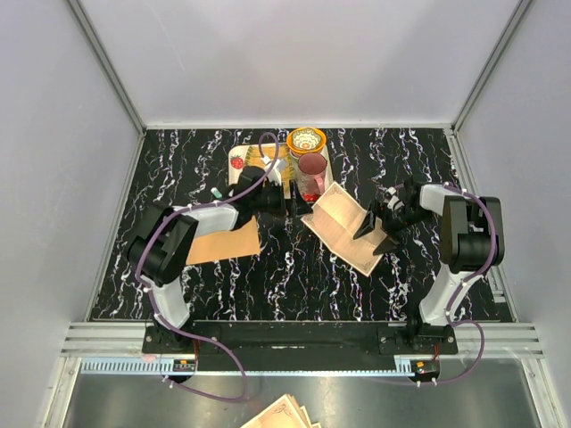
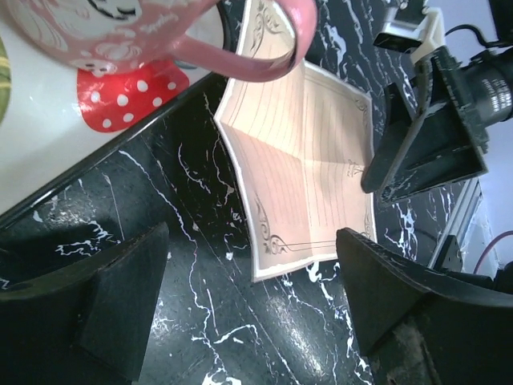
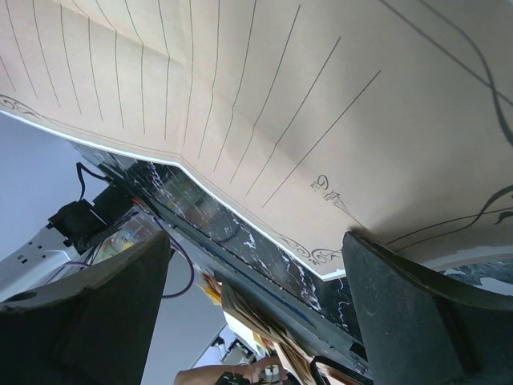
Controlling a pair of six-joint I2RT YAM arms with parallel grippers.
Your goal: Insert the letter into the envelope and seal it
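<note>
The letter (image 1: 343, 227), a pale beige-pink lined sheet with creases and an ornate border, lies half unfolded on the black marble table, right of centre. It also shows in the left wrist view (image 2: 309, 160) and fills the top of the right wrist view (image 3: 280, 96). The orange-tan envelope (image 1: 223, 245) lies flat at the left, partly under the left arm. My left gripper (image 1: 278, 210) (image 2: 248, 265) is open and empty just left of the letter's near corner. My right gripper (image 1: 375, 230) (image 3: 256, 265) is open over the letter's right edge, one finger (image 3: 425, 313) against the sheet.
A white tray (image 1: 239, 160) at the back centre holds a patterned bowl (image 1: 306, 140) and a pink cup (image 1: 312, 174), close behind the letter. The cup (image 2: 120, 32) looms over the left wrist view. A stack of ornate beige papers (image 1: 281, 415) lies below the table's front edge.
</note>
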